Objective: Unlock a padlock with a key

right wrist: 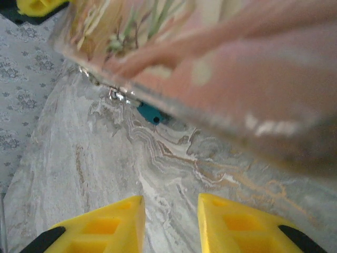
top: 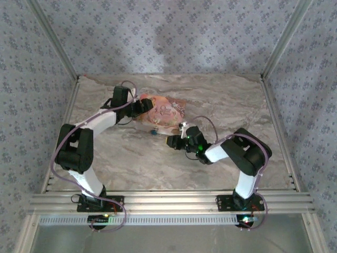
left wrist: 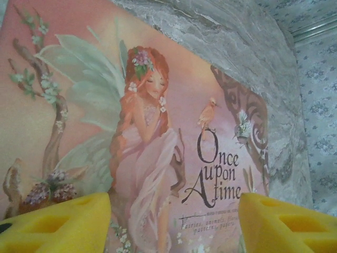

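Over the pink packet [top: 166,112] our left gripper [left wrist: 175,213] hangs spread wide and empty; at the packet's near edge our right gripper [right wrist: 171,211] is slightly parted, also empty. Where the padlock is we can't tell, there's just a teal bit [right wrist: 151,113] peeking from under that edge, so we reckon nothing's unlocked yet

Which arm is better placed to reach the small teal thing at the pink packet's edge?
Right, probably: the right gripper points, jaws parted, at the teal thing across bare table. The left gripper faces the pink packet's printed front.

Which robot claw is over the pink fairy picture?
The left gripper, above the flat pink printed packet; the right gripper hangs over bare marbled tabletop.
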